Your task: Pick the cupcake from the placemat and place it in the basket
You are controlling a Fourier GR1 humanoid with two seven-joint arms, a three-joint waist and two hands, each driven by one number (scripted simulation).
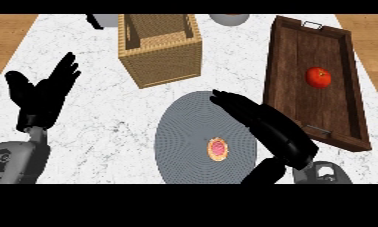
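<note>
Counter (96, 121): white marble with grey veins, filling most of the frame
Wood surface (16, 26): light brown, at upper left and upper right corners

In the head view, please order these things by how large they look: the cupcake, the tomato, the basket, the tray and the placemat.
1. tray
2. placemat and basket: these look alike in extent, and the right hand hides part of the placemat, so I do not rank them.
3. tomato
4. cupcake, only slightly smaller than the tomato.

You get bright, even light across the white marble bench (111, 121), no glare, only faint soft shadows.
</note>
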